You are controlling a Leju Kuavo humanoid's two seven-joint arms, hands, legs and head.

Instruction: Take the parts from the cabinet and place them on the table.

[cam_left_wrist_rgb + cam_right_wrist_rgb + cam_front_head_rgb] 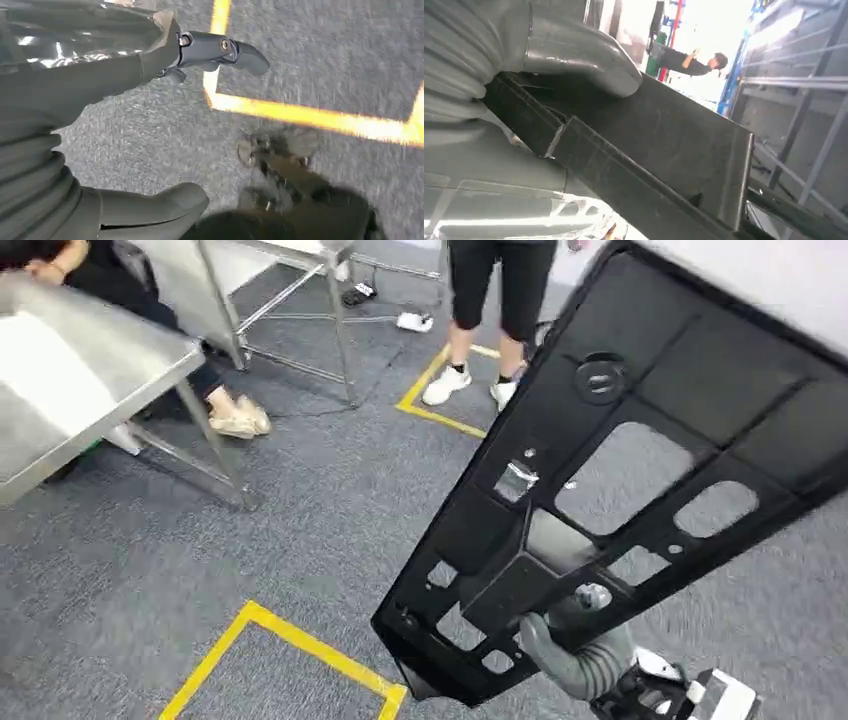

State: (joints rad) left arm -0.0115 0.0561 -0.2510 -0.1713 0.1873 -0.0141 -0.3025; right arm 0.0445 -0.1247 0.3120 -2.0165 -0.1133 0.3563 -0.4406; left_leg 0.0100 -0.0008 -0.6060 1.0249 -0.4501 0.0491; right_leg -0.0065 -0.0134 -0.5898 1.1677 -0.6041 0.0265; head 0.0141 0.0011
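Grey carpet (300,500) under black panel (640,470) in right hand (575,640) (left hand (150,65) seemingly empty, fingers apart)

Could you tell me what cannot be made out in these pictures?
- Black panel: its upper end is cut off by the head view's edge.
- Right hand: the fingers behind the panel are hidden; right wrist view shows the thumb pressing on it.
- Steel table: cut off at the left edge.
- Left hand: floor beyond is blurred.
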